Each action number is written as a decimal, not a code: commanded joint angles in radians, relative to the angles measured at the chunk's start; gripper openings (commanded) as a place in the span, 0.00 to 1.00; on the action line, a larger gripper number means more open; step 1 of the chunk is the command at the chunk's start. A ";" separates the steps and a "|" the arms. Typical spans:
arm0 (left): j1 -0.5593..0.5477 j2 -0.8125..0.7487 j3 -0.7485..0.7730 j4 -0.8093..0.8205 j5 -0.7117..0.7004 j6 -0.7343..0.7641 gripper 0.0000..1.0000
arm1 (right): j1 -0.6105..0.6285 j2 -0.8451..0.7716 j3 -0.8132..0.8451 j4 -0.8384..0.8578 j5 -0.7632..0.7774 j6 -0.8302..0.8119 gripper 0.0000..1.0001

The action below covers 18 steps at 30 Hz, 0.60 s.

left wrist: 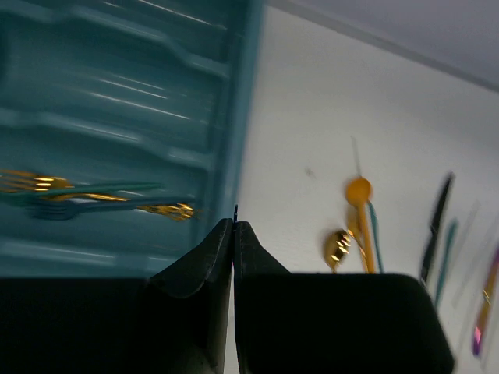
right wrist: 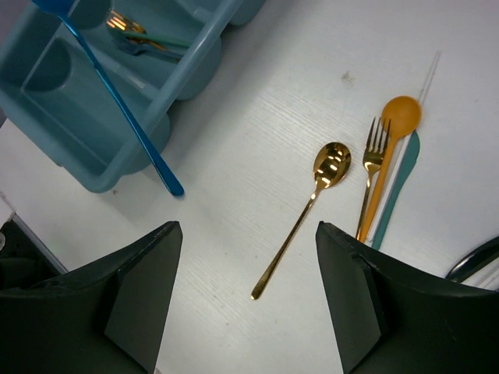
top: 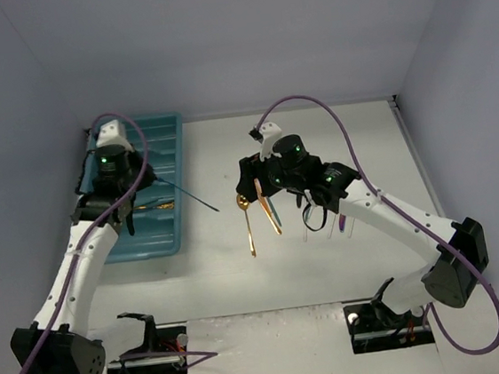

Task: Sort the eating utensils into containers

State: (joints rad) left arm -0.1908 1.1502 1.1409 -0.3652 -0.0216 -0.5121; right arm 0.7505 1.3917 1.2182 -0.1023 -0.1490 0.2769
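Left fingers (left wrist: 199, 269) pressed together; right fingers (right wrist: 144, 292) spread wide; both arms reaching forward

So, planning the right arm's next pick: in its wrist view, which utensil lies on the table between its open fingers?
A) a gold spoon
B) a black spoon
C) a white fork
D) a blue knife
A: the gold spoon lies on the white table, framed by the right gripper and its spread fingers.

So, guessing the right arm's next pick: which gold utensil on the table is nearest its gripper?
The gold spoon, lying alone between the fingers of the open right gripper. The gold fork lies further off, against the orange spoon.
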 commanded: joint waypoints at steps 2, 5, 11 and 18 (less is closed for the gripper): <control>0.261 -0.038 -0.014 0.019 -0.024 -0.022 0.00 | -0.033 -0.103 -0.042 0.062 0.091 -0.020 0.68; 0.378 -0.009 -0.032 0.052 -0.003 -0.047 0.00 | -0.063 -0.121 -0.086 0.061 0.092 -0.016 0.69; 0.528 0.114 -0.031 0.129 0.022 -0.078 0.00 | -0.108 -0.153 -0.156 0.058 0.068 -0.013 0.68; 0.533 0.240 -0.037 0.187 0.049 -0.095 0.00 | -0.165 -0.171 -0.205 0.056 0.064 -0.023 0.69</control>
State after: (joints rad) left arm 0.3426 1.3668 1.0931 -0.2893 0.0058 -0.5788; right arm 0.6166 1.2680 1.0212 -0.0946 -0.0943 0.2670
